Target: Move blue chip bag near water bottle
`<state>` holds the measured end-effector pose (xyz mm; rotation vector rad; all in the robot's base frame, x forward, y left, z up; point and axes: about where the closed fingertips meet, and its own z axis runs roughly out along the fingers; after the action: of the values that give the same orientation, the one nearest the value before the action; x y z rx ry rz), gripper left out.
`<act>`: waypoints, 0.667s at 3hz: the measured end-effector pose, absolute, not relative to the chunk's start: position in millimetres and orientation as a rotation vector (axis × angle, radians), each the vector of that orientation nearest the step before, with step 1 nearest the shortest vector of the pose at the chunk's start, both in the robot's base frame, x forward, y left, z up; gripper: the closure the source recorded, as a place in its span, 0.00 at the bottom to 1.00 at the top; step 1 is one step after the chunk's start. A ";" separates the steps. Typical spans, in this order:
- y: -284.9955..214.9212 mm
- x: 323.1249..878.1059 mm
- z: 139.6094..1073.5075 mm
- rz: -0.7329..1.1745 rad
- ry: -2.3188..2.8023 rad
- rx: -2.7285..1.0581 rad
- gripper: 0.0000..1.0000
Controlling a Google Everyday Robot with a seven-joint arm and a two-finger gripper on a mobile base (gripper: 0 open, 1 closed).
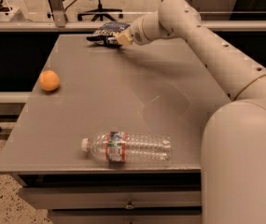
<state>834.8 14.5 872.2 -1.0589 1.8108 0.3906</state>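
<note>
Well beyond the water bottle (128,147), the gripper (121,39) grips the blue chip bag (105,31) by its right end; an orange (49,80) sits beyond the bottle's left.

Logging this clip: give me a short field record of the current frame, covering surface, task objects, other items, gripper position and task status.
surface: grey table
blue chip bag: at the table's far edge
water bottle: lying on its side by the front edge, cap pointing left
other item: orange, near the left edge
gripper: at the bag's right end, arm stretched across the table
task status: not yet done; bag and bottle sit at opposite edges
</note>
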 end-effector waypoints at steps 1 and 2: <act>0.1 816.8 891.4 0.300 1.788 -1.093 1.00; -19.1 781.3 901.1 0.273 1.768 -1.168 1.00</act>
<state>781.3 -19.1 901.1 -1.1680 1.7681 0.2727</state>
